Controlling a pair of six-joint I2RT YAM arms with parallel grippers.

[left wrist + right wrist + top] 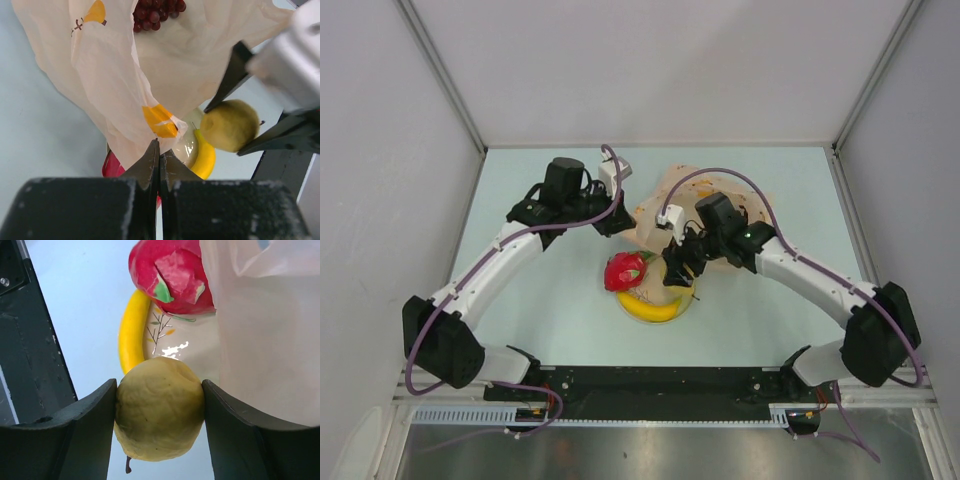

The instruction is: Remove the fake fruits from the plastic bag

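My right gripper [159, 387] is shut on the round yellow pear [160, 415] and holds it just above the cream plate [185, 340]. A yellow banana [131, 332] and a glossy red fruit [172, 275] lie on that plate. My left gripper [159, 147] is shut on the lower edge of the pale peach plastic bag [115, 75] and holds it up. Dark red grapes [157, 12] lie inside the bag. In the top view the left gripper [618, 218] is at the bag's [655, 200] left edge and the right gripper [677, 270] is over the plate [686, 305].
The pale green table [540, 300] is walled in by grey panels on three sides. A black rail [650, 380] with the arm bases runs along the near edge. The bag hangs close beside the plate on its far side.
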